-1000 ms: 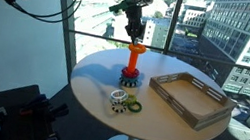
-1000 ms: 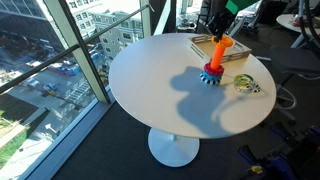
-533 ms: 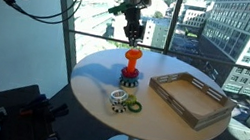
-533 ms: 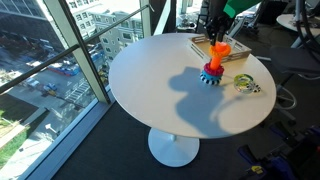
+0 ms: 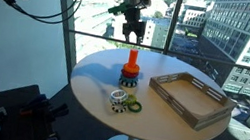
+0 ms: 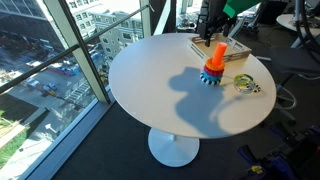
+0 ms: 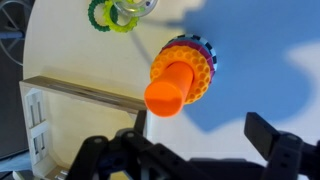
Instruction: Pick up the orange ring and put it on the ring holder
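So the orange ring (image 7: 198,58) has been let go. 1 second back it was held right at the tip of the ring holder (image 5: 132,59), half a second back it was seen partway down the post, and now it's sitting low on the post, resting on the multicoloured stack at the base. In the wrist view the bare orange post is seen poking up through it, so it's been threaded properly and not just hung on the edge.

The gripper (image 5: 132,25) has been kept above the post top. Its jaws are spread wide in the wrist view, 1 on each side of the frame, with nothing between them and nothing touched.

The white ring (image 5: 118,98) and the green/yellow ring (image 5: 133,106) have been left where they were, near the table (image 5: 92,85) edge, well apart from the holder. The grey-brown tray (image 5: 192,99) hasn't been shifted either.

Going by that, the task looks basically done: ring picked, ring placed, grip released. Probably only a retreat of the arm is left, and care is needed that the post isn't clipped on the way out.
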You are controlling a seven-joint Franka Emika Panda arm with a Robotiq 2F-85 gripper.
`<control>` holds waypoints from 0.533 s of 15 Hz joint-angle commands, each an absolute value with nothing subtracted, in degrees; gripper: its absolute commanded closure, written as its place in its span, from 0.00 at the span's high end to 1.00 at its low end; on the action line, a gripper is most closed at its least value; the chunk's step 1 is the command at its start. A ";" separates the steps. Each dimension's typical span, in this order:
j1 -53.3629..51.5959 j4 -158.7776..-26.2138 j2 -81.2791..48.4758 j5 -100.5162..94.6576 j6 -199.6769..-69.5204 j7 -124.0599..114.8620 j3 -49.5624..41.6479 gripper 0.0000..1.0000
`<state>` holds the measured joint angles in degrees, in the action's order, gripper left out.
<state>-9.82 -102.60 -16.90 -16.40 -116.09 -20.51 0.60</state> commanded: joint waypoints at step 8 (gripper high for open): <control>-7.59 -106.48 -10.77 -2.08 -113.40 -10.93 3.52 1.00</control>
<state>-9.08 -103.72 -14.52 -5.51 -115.41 -14.36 2.38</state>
